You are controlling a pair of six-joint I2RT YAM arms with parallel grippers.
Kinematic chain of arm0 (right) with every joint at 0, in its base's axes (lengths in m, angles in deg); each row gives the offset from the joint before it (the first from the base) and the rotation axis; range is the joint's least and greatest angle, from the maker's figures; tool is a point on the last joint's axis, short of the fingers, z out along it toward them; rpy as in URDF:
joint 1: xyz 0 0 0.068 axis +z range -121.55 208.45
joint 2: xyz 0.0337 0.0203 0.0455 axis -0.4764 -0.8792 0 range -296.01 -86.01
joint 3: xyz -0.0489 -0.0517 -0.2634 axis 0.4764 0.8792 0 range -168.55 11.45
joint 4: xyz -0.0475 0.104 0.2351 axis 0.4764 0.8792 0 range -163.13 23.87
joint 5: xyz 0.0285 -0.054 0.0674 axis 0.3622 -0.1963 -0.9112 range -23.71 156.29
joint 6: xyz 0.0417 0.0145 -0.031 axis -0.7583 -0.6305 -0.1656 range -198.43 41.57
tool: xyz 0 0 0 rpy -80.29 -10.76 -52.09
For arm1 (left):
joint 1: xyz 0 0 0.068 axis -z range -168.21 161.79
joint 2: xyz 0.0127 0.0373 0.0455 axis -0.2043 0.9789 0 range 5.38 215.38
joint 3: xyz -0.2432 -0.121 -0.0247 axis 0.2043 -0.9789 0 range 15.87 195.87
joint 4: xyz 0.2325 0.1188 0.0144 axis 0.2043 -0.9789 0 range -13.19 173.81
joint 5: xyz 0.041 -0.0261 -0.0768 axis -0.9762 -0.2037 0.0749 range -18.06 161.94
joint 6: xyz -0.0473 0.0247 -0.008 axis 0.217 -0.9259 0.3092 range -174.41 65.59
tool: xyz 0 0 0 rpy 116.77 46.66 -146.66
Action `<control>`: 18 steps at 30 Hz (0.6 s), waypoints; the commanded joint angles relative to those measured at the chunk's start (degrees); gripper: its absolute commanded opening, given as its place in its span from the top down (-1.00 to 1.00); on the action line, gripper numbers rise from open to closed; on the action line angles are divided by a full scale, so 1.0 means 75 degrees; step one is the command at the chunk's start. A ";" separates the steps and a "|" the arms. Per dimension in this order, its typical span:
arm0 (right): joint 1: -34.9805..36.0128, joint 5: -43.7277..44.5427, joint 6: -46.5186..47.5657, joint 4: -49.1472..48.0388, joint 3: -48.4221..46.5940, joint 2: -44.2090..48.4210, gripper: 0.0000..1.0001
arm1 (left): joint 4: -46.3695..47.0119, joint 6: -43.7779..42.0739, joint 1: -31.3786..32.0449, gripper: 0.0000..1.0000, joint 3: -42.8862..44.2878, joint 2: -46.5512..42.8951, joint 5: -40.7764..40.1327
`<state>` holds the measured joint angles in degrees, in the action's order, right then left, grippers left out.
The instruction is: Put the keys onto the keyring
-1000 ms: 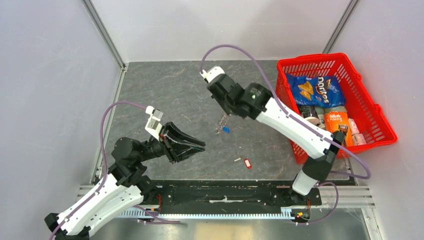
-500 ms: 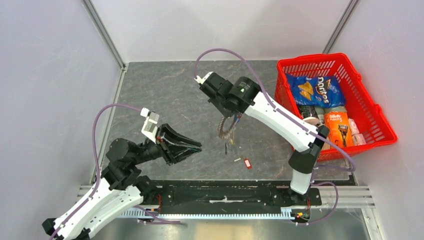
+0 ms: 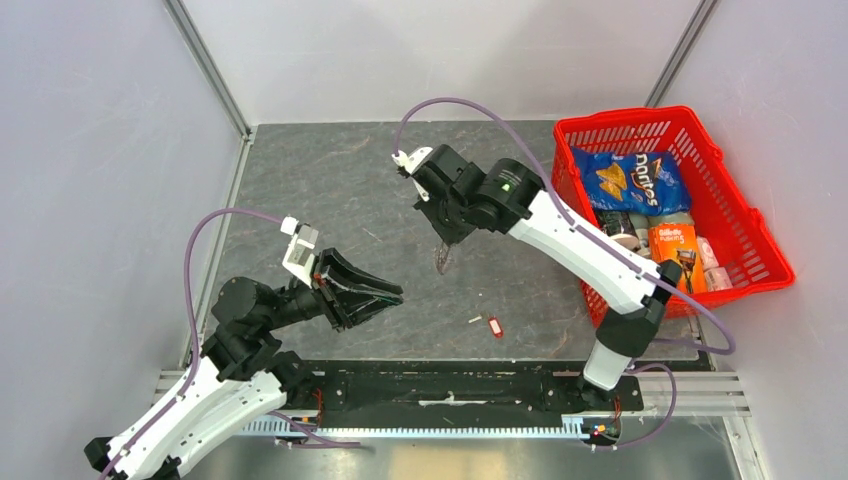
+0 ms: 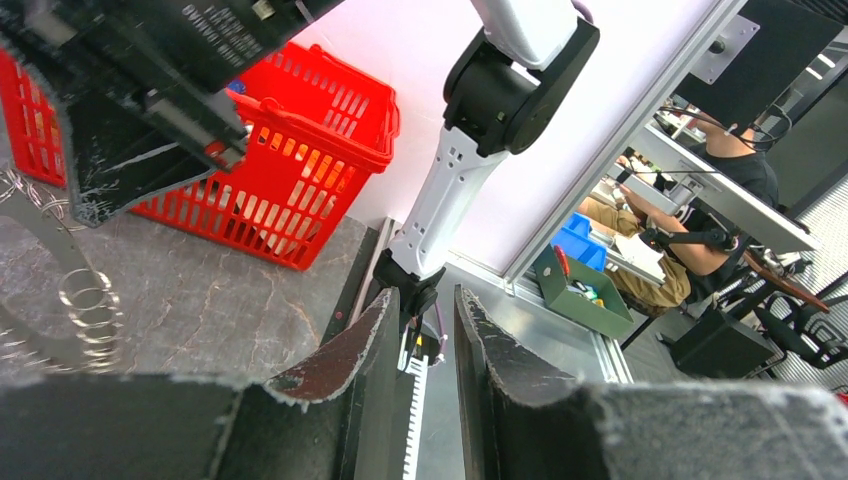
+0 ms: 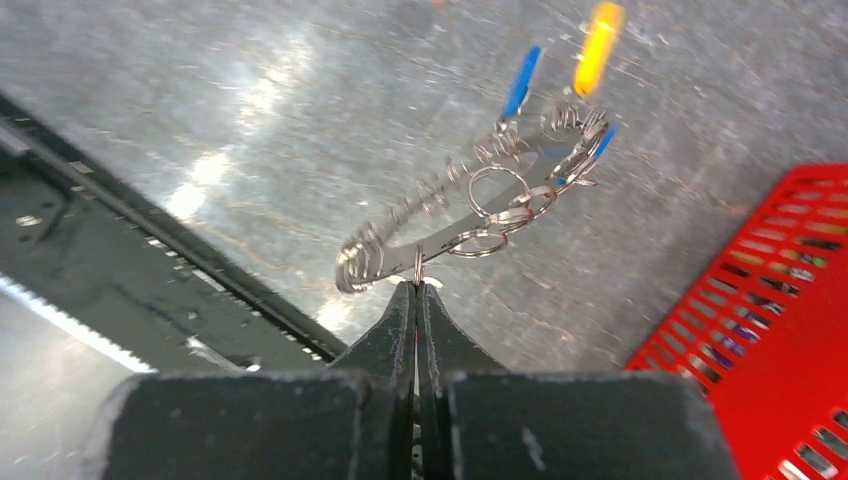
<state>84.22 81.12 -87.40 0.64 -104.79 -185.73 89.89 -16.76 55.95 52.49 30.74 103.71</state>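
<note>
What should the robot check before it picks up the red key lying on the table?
1. The right gripper is shut on the keyring: ok.
2. The keyring hangs clear above the table: ok.
3. The left gripper is open and empty: ok.
4. The red key is on the keyring: not ok, it lies on the table.
5. The blue key and yellow key are threaded on properly: cannot tell, too blurred.
</note>
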 commanded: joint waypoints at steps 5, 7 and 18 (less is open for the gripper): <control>0.0041 -0.2316 0.0081 -0.1016 0.0324 0.1423 1.00 | 0.0290 -0.0268 0.0018 0.34 0.0246 0.0071 0.0052; 0.0041 -0.2740 0.0186 -0.1106 0.0416 0.1669 1.00 | 0.0397 -0.0233 0.0012 0.34 0.0278 0.0158 0.0075; 0.0041 -0.4453 0.0822 -0.1386 0.0932 0.2509 1.00 | 0.1155 0.0174 0.0018 0.36 0.0155 0.0528 0.0217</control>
<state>84.48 54.85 -84.34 -5.48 -98.39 -169.32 93.72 -16.65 55.95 52.58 33.56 104.08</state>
